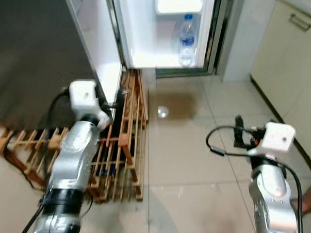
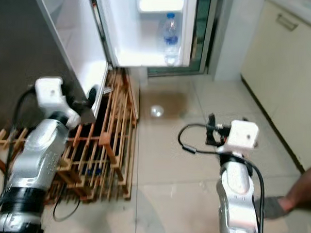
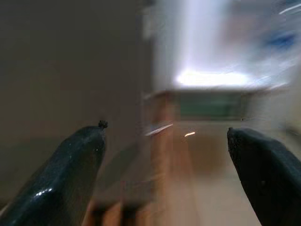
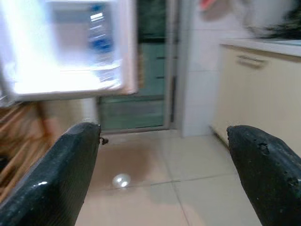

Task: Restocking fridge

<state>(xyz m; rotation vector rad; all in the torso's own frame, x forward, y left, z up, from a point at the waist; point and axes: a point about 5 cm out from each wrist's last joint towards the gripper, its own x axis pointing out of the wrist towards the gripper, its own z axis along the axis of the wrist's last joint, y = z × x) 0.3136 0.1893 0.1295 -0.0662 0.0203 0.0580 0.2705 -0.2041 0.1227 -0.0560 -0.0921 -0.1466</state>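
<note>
While approaching the open fridge (image 1: 97,21): left gripper (image 3: 164,169) at nine o'clock, fingers spread and empty above the wooden rack (image 1: 126,146); water bottle (image 1: 187,39) at twelve o'clock, upright on the door shelf (image 1: 163,59); right gripper (image 4: 164,174) at three o'clock, likewise spread, carrying nothing.

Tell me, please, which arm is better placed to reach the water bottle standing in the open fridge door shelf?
Probably the right. The right gripper is open, and its wrist view looks across bare floor toward the water bottle. The left gripper, also open, sits over the wooden rack beside the fridge.
</note>
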